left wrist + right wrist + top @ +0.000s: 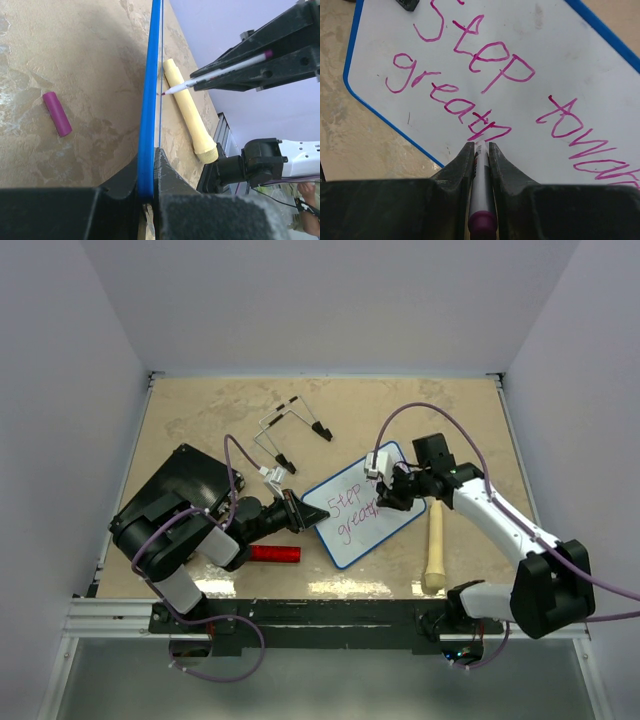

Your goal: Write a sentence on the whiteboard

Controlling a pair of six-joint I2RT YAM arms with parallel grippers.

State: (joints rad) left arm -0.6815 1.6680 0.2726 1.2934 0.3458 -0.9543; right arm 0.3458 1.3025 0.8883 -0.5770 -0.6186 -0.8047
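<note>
- Your left gripper (305,512) is clamped on the blue rim of the whiteboard (348,548) at its left corner. In the left wrist view the rim sits pinched between both fingers.
- Your right gripper (480,150) has its jaws closed tight on a marker (481,200). The purple end points back at the wrist and the tip is on the board.
- The whiteboard is held askew above the table (200,410), a little right of the middle, with one corner pointing at the near edge.
- The sentence (490,55) runs in two purple-pink lines: "Step towar…" above, going out of the right wrist view, and "greatn" below. The marker tip sits at the end of that lower line.
- A cream wooden stick (435,545) lies just beside the board's right corner and reaches toward the near edge — tight room on that side.
- A red cylinder (274,554) lies by the near edge, just below the left gripper.
- A purple cap (57,113) lies on the table, apart from the board's rim.
- A black slab (175,485) fills the left edge under your left arm.
- A wire frame (290,425) stands toward the far edge. Bare tabletop shows around it and in both far corners.
</note>
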